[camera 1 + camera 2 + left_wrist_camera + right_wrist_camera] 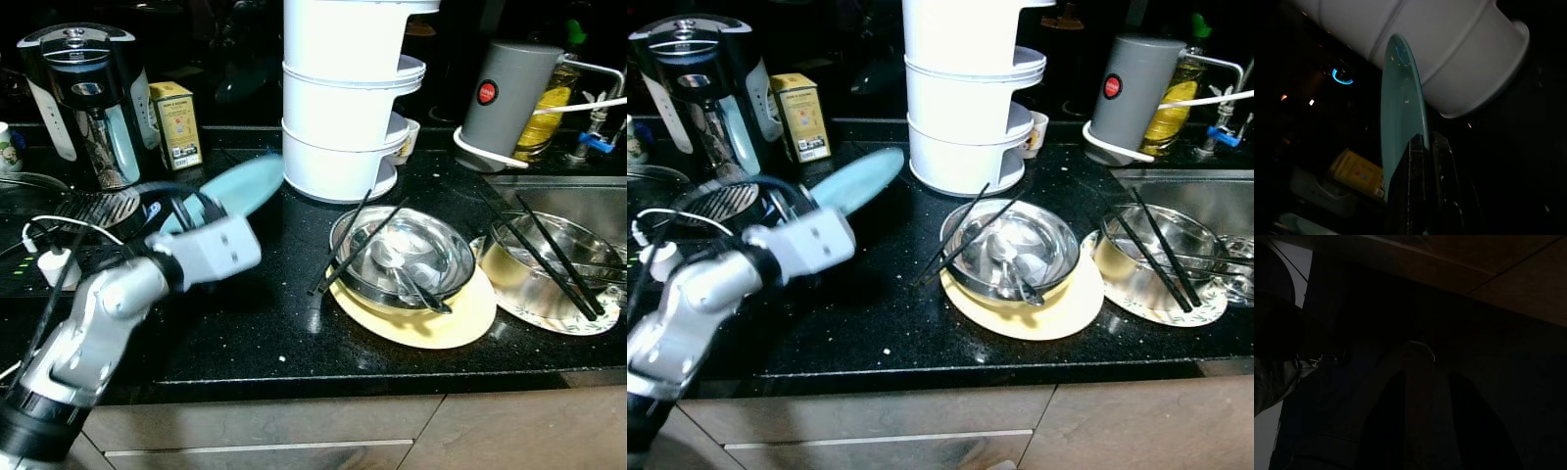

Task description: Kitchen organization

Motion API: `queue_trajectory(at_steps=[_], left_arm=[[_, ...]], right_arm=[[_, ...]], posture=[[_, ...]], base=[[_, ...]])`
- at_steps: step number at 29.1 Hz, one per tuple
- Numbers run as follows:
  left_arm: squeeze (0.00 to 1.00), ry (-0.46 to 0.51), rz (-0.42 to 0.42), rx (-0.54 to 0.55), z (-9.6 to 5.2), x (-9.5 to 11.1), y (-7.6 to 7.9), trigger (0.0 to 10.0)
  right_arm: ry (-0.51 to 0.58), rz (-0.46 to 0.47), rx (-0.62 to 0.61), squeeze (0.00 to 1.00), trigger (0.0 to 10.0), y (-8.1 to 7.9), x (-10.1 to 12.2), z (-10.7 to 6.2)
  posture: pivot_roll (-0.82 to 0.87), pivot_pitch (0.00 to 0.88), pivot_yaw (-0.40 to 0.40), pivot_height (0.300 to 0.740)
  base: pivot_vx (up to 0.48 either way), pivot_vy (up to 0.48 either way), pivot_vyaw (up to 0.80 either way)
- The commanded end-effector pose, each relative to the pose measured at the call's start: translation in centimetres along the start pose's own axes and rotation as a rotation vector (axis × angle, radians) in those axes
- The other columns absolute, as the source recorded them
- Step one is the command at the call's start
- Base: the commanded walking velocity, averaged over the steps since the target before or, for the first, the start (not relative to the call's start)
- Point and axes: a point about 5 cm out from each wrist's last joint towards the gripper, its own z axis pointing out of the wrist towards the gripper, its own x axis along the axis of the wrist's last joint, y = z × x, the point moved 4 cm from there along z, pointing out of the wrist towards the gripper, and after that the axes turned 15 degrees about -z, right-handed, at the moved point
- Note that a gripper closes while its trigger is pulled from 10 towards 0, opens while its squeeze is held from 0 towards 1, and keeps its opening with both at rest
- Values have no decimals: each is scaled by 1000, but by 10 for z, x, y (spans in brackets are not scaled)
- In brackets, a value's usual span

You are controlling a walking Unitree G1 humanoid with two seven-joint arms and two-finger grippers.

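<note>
the pale blue plate (238,188) is held edge-on above the black surface (265,323), tilted with its free rim pointing toward the base of the white tiered rack (343,108); in the left wrist view the rim sits just beside the rack's lowest tier without clearly touching it. the left gripper (1425,147) is clamped on the plate's near edge, its two black fingers (1411,166) pressed flat on either face. judging from the task, the step in hand is to carry this plate to a place among the other dishes or into the rack. to do it well, the grip should stay firm, since a thin glazed rim pinched at one edge can pivot or slip, and the wrist should level the plate before it is set down. the approach needs care on the rack side, because a knock could shift the stacked tiers. to the right lie a steel bowl (402,253) on a yellow plate (431,318) with black chopsticks (358,245) leaning across it, and a second steel bowl (544,259) with chopsticks near the sink (578,196); the loose chopsticks could be swept off by a low pass. behind the arm stand a coffee machine (83,98) and a yellow box (176,122). the right wrist view is too dark to tell how the right gripper (1420,431) is set; that arm looks idle.
</note>
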Motion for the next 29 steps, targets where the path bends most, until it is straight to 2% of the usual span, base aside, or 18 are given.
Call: queue_trajectory(at_steps=[1,4,7,8,9,10,11,12,13,15,16,17,21,23,25,29], left_arm=[[0,42,-125,60,1,8,-8,0],[0,74,-287,105,1,13,-16,0],[0,80,-327,110,0,13,-17,0],[0,95,-406,117,-1,13,-18,0],[0,95,-406,117,-1,13,-18,0],[0,112,-482,113,-1,15,-18,0],[0,112,-482,113,-1,15,-18,0],[0,143,-608,79,-3,18,-15,0],[0,143,-608,79,-3,18,-15,0],[0,174,-718,1,-7,25,-7,0],[0,174,-718,1,-7,25,-7,0],[0,202,-785,-26,-13,30,-3,0],[0,224,-828,-40,-20,33,-3,0],[0,267,-875,-61,-26,39,-5,0],[0,267,-875,-61,-26,39,-5,0],[0,303,-937,-44,-34,41,-17,0]], right_arm=[[-37,25,15,0,10000,-6,-13,-1],[-36,24,17,0,10000,-7,-12,-1],[-36,23,18,0,10000,-7,-12,-1],[-35,24,18,0,10000,-7,-12,-1],[-35,24,18,0,10000,-7,-12,-1],[-34,25,18,0,10000,-7,-11,-1],[-34,25,18,0,10000,-7,-11,-1],[-32,26,18,0,10000,-7,-11,-1],[-32,26,18,0,10000,-7,-11,-1],[-30,28,18,0,10000,-7,-10,-1],[-30,28,18,0,10000,-7,-10,-1],[-27,30,19,0,10000,-7,-10,-1],[-23,33,21,0,10000,-8,-9,-1],[-20,34,22,0,10000,-8,-9,-1],[-20,34,22,0,10000,-8,-9,-1],[-19,35,23,0,10000,-8,-8,-1]], posture=[[13,86,-31,740],[14,88,-32,740],[14,88,-32,740],[12,88,-31,740],[12,88,-31,740],[12,88,-31,740],[12,88,-31,740],[13,88,-30,740],[13,88,-30,740],[13,88,-30,740],[13,88,-30,740],[14,88,-32,740],[14,88,-32,740],[13,89,-35,740],[13,89,-35,740],[11,86,-34,740]], base=[[0,0,0],[0,0,0],[0,0,0],[0,0,0],[0,0,0],[0,0,0],[0,0,0],[0,0,0],[0,0,0],[0,0,0],[0,0,0],[0,0,0],[0,0,0],[0,0,0],[0,0,0],[0,0,0]])
